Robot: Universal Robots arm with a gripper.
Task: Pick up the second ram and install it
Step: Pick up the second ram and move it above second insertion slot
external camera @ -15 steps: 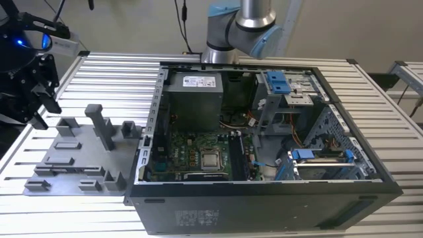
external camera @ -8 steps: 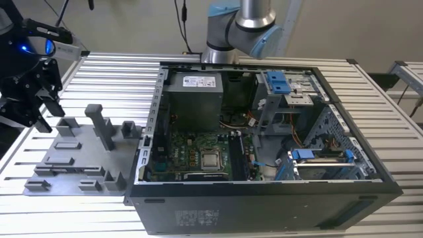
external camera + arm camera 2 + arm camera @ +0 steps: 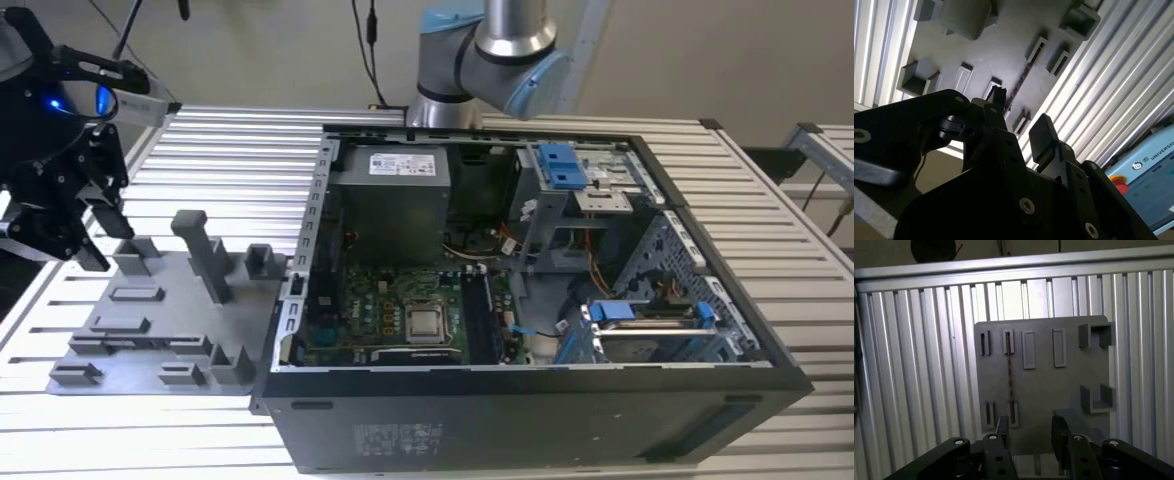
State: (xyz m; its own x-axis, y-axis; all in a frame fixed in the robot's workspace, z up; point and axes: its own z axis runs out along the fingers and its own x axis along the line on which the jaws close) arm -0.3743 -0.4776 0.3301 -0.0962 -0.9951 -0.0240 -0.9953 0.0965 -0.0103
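I see the second ram (image 3: 1009,377) standing on edge in the grey holder tray (image 3: 1044,385). Its long axis spans two pairs of slots and runs parallel to the slats of the surface (image 3: 929,365). The tray lies by the surface's edge at the exterior view's left, beside the open computer case (image 3: 534,300). My fingers (image 3: 1002,429) are partly open above the tray, holding nothing.

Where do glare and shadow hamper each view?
Exterior view: the slatted table glares white beside the grey tray. Second wrist view: the end effector is a dark silhouette against bright slats. First wrist view: uneven light, with glare on the slats behind the tray; the ram is a thin dark line.
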